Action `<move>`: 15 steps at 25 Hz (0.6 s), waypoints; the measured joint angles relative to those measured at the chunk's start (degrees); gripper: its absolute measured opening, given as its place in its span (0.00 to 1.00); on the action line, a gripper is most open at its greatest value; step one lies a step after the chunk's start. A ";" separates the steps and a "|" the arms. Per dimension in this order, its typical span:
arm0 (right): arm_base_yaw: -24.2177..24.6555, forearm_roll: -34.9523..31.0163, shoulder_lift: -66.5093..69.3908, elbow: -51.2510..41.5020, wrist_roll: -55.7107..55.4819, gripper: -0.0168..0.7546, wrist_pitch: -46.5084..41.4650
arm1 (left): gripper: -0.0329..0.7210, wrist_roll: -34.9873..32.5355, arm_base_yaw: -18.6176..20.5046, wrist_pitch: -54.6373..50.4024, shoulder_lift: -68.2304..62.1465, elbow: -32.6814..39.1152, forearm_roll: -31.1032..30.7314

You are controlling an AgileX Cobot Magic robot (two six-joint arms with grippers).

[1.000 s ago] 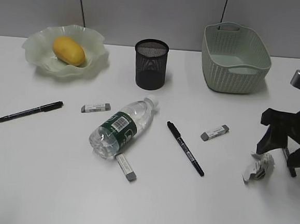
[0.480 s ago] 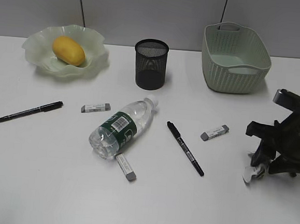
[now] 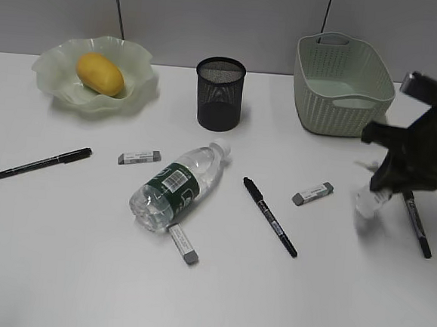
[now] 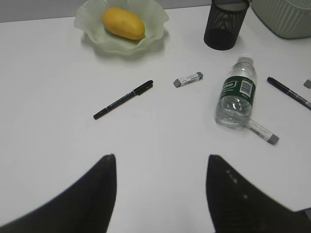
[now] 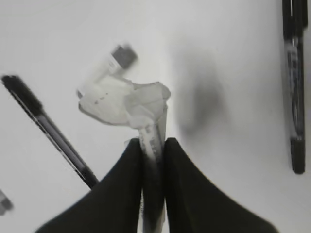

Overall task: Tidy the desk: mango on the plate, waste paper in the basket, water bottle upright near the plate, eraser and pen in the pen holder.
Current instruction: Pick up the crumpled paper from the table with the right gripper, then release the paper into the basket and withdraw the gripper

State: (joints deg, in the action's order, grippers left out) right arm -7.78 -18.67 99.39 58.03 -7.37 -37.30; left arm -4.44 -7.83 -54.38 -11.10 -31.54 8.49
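My right gripper [image 3: 381, 188] is shut on the crumpled white waste paper [image 3: 367, 200] and holds it above the desk [image 3: 67, 265]; the wrist view shows the paper [image 5: 127, 104] pinched between the closed tips of the right gripper [image 5: 153, 141]. The basket [image 3: 344, 105] stands behind it. The mango [image 3: 100, 73] lies in the plate [image 3: 58, 89]. The water bottle [image 3: 177, 187] lies on its side. The black pen holder [image 3: 220, 95] stands at the back middle. My left gripper [image 4: 160, 158] is open and empty over bare desk, out of the exterior view.
Three pens lie loose: one on the left [image 3: 43, 163], one in the middle [image 3: 269, 216], one below my right gripper [image 3: 417, 223]. Three erasers lie at the left [image 3: 139, 157], by the bottle's base [image 3: 184, 244] and at the right [image 3: 312, 194].
My right gripper came down onto the waste paper, shut on it and lifted it up and back toward the basket. A pen that it hid now shows.
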 joint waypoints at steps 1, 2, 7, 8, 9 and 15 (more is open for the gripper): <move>0.00 0.00 -0.54 1.60 0.06 0.18 -0.12 | 0.63 0.00 0.00 0.00 0.00 0.00 0.00; 0.00 0.00 -1.03 3.70 0.13 0.18 -0.11 | 0.63 0.00 0.00 0.00 0.00 0.00 0.00; 0.00 0.12 -0.52 14.75 0.24 0.18 4.79 | 0.63 0.00 0.00 0.04 0.00 0.00 0.00; 0.00 0.12 0.10 16.66 0.24 0.18 6.37 | 0.63 0.00 0.00 0.04 0.00 0.00 0.00; 0.00 0.12 1.17 19.05 0.24 0.18 7.69 | 0.63 0.00 0.00 0.04 0.00 0.00 0.00; 0.00 1.27 11.94 32.39 0.30 0.19 12.31 | 0.63 0.00 0.00 0.04 0.00 0.00 0.00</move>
State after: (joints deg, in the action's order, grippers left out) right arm -7.78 -17.40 111.33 90.41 -7.07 -24.98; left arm -4.44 -7.83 -54.34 -11.10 -31.54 8.49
